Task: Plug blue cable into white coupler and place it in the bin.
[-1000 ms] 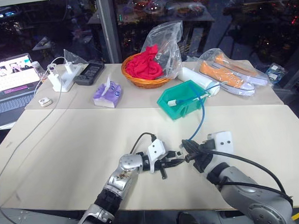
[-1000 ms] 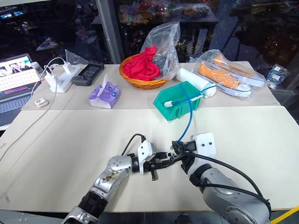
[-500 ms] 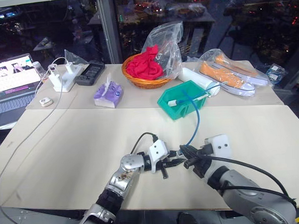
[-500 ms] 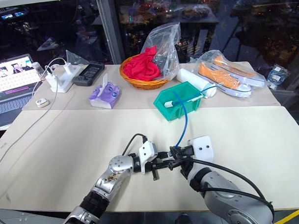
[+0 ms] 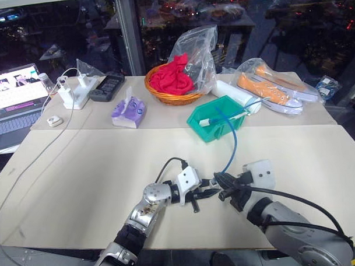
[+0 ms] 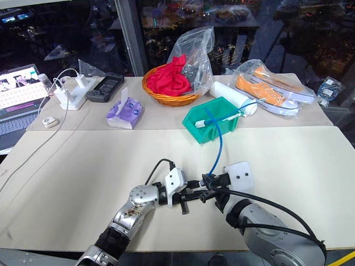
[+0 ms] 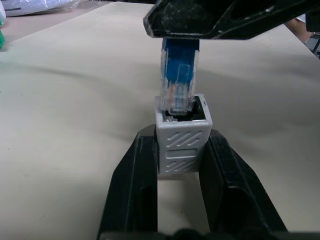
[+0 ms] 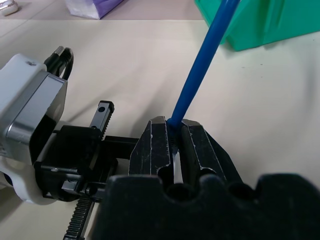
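Low over the table's near middle, my left gripper (image 5: 207,190) points to the right, shut on the white coupler (image 7: 182,140), which sits pinched between its two black fingers. Facing it, my right gripper (image 8: 172,127) is shut on the blue cable (image 5: 233,144) just behind its clear plug (image 7: 178,85). The plug's tip sits in the mouth of the coupler's dark socket. From the right gripper the cable arcs up and away into the teal bin (image 5: 195,119), where its far end lies.
Along the back stand a wicker basket (image 5: 173,97) with red cloth, a purple tissue pack (image 5: 128,113), a white charger block (image 5: 76,93), a laptop (image 5: 13,92) and bagged orange shoes (image 5: 272,89). A grey cord (image 5: 27,167) crosses the table's left side.
The blue cable's arc has swayed a little to the left. Both grippers keep their places and their holds.
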Controlling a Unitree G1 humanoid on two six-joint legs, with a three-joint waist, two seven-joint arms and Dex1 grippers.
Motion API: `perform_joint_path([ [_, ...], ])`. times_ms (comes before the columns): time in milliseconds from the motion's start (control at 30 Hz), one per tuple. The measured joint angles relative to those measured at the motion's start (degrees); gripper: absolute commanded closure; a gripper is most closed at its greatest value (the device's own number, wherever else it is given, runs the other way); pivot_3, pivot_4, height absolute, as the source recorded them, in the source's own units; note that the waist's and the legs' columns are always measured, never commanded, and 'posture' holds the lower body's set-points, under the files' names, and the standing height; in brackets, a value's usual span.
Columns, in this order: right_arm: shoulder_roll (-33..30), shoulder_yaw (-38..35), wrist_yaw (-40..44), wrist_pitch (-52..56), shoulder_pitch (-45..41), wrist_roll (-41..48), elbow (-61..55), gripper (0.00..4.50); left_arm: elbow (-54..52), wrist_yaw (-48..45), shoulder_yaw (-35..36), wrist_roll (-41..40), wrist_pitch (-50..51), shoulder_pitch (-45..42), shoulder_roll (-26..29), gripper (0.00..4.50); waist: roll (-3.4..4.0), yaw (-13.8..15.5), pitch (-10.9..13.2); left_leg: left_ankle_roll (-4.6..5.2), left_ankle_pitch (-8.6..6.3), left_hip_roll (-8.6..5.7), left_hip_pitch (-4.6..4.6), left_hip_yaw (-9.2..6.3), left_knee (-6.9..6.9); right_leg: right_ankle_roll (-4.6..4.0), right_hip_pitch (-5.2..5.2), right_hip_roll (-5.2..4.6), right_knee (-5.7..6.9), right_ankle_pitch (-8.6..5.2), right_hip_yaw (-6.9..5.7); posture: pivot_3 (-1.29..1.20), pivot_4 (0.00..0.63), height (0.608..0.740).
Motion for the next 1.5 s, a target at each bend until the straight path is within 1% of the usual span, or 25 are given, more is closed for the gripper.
perform_joint_path([
  [333, 0.60, 0.01, 0.80, 1.48, -0.42, -2.23, -0.26, 4.50, -0.06, 0.05, 0.05, 0.00, 0.04, 0.09, 0.00, 3.83, 0.00, 0.00, -0.02, -0.01, 0.00, 0.00, 0.00, 0.00, 0.00, 0.00, 0.01, 0.00, 0.00, 0.00, 0.00, 0.00, 0.150, 0.728],
  [600, -1.92, 2.21, 2.82, 2.74, -0.71, -6.89, -1.45, 4.50, -0.09, 0.09, 0.07, 0.04, 0.20, 0.18, 0.04, 3.83, 0.00, 0.00, -0.09, -0.01, 0.00, 0.00, 0.01, 0.00, -0.02, 0.00, 0.03, 0.00, 0.00, -0.01, -0.01, 0.00, 0.150, 0.728],
  [833, -2.10, 3.15, 4.80, 2.93, -0.29, -10.51, -1.93, 4.50, -0.33, 0.17, 0.21, 0.06, 0.76, 0.32, 0.05, 3.83, -0.02, 0.00, -0.17, -0.02, 0.01, 0.00, 0.01, 0.00, -0.05, 0.01, 0.08, 0.00, 0.00, -0.02, -0.01, 0.00, 0.150, 0.728],
  [1000, -1.59, 3.56, 6.12, 3.09, -0.30, -11.77, -1.89, 4.50, -0.43, 0.21, 0.29, 0.06, 1.01, 0.33, 0.05, 3.83, -0.02, 0.00, -0.20, -0.02, 0.01, 0.00, 0.02, 0.00, -0.06, 0.01, 0.09, 0.00, 0.00, -0.02, -0.01, 0.00, 0.150, 0.728],
  [1300, 1.38, 3.70, 7.39, 5.41, -1.79, -13.45, -0.41, 4.50, -1.43, 0.99, 0.56, 0.04, 3.66, 0.38, 0.00, 3.83, 0.00, -0.12, -0.34, -0.02, 0.01, 0.00, 0.03, 0.00, -0.07, 0.01, 0.10, 0.00, 0.04, -0.02, 0.00, 0.00, 0.150, 0.728],
  [1500, 2.75, 2.51, 9.00, 6.83, -1.94, -13.32, -0.26, 4.50, -2.06, 1.20, 0.56, 0.04, 5.06, 0.38, -0.01, 3.83, 0.01, -0.15, -0.38, -0.03, 0.02, 0.00, 0.04, 0.00, -0.08, 0.01, 0.12, 0.00, 0.04, -0.02, 0.00, 0.00, 0.150, 0.728],
])
